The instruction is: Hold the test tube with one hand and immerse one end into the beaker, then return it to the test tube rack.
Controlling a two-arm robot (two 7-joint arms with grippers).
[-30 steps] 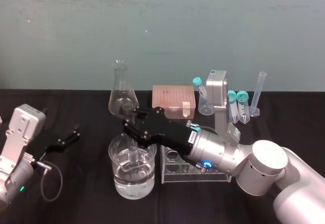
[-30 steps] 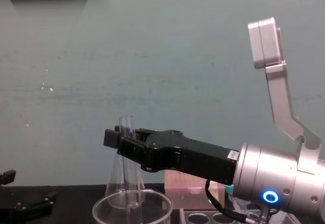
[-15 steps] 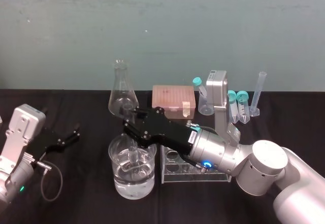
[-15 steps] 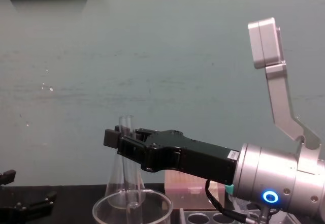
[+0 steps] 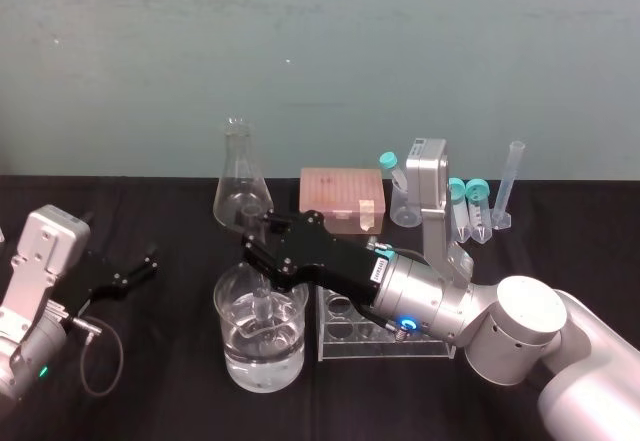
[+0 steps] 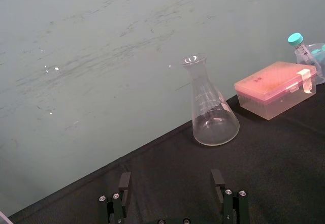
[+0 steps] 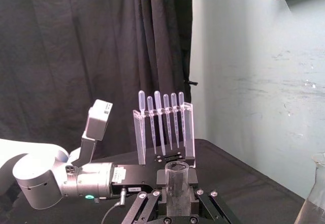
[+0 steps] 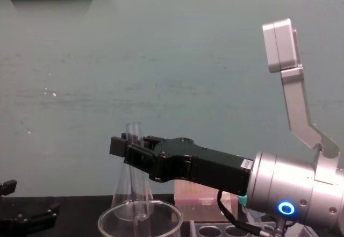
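Glass meets glass on the black counter. The right gripper, reaching in from the right edge, is clamped on the upper part of the test tube and holds it upright over the middle of the beaker. The beaker stands near the front edge, just left of the test tube rack. The tube's lower end sits inside the beaker's walls and appears to reach the clear liquid, though the head view leaves the exact depth uncertain. By that reading, the pick-up is done and the immersion is under way or complete. What remains is to lift the tube out and set it back into one of the rack's open holes. The left gripper rests near the left edge, fingers apart, holding nothing.
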